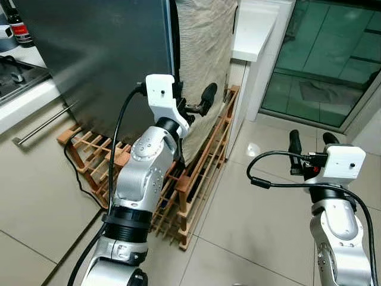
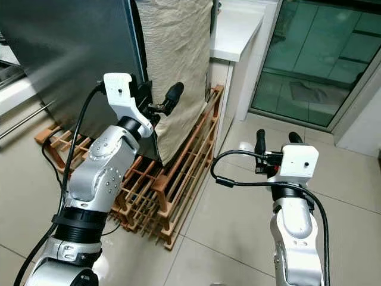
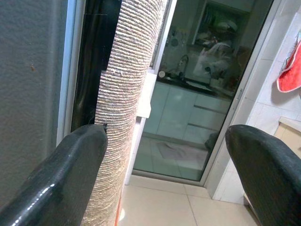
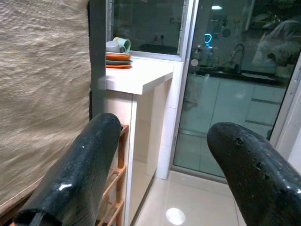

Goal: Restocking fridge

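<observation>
Left eye view: left gripper [image 1: 191, 101] raised at the fridge [image 1: 101, 53] edge, door not yet open

Its fingers [image 3: 75, 160] are spread wide and hold nothing, one tip just beside the dark gap where the grey fridge side meets the woven cloth [image 1: 205, 47] hanging there; the fridge stands over a wooden rack [image 1: 196, 179] on the tiled floor. The right gripper [image 1: 312, 143] hovers well apart over bare floor tiles, fingers likewise open and empty. No item to stock is in sight. To do this step well, I judge the left fingertip should slide into the dark seam rather than catch the cloth, then pull outward steadily, with the right arm kept clear of the swing
</observation>
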